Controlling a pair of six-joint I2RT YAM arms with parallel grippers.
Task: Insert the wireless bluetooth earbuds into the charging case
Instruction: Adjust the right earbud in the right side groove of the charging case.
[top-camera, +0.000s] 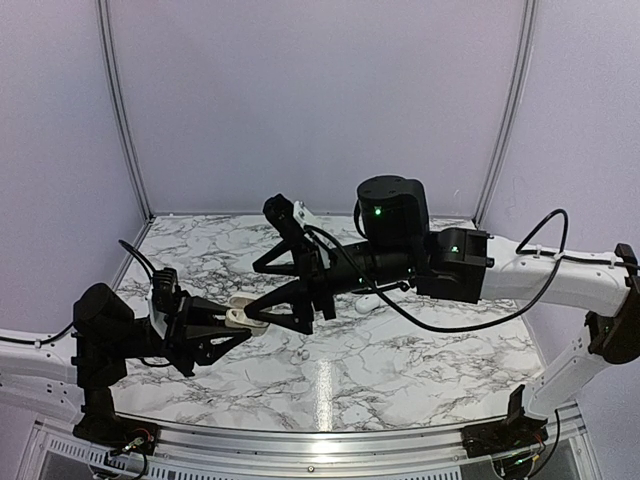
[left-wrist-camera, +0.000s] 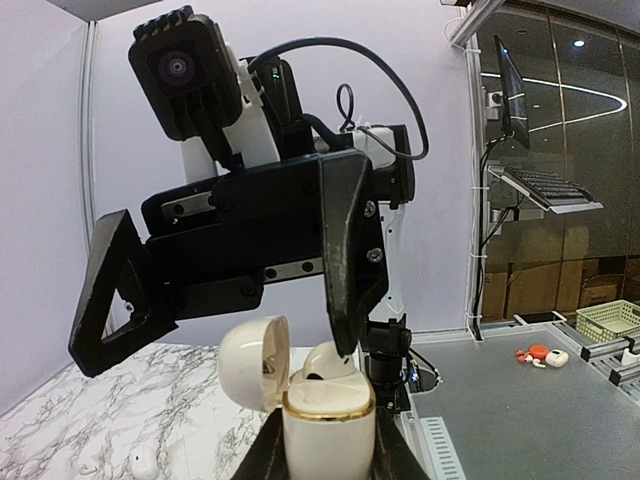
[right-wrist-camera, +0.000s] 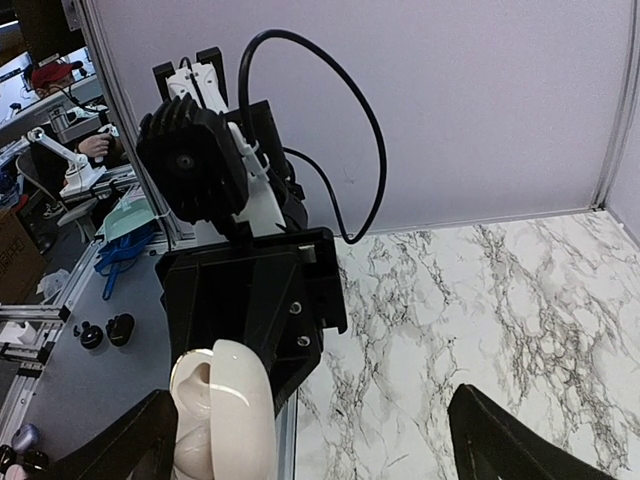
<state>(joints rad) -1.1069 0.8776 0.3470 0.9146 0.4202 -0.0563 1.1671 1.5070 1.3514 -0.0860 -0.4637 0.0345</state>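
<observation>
My left gripper (left-wrist-camera: 328, 452) is shut on the charging case (left-wrist-camera: 328, 420), a glossy white case with a gold rim, held upright above the marble table. Its lid (left-wrist-camera: 255, 362) is hinged open to the left. One white earbud (left-wrist-camera: 330, 362) sits in the top of the case. The tip of one of the right gripper's fingers (left-wrist-camera: 345, 260) rests on it. My right gripper (top-camera: 255, 292) is open wide, its other finger clear of the case (top-camera: 243, 316). In the right wrist view the case (right-wrist-camera: 215, 420) is at the lower left. A second small white earbud (left-wrist-camera: 143, 462) lies on the table.
The marble table (top-camera: 400, 360) is enclosed by white booth walls. Beyond its edge, the left wrist view shows a grey bench with a green basket (left-wrist-camera: 608, 322) and a small orange-and-white object (left-wrist-camera: 540, 356). A black cable (top-camera: 470, 320) hangs from the right arm.
</observation>
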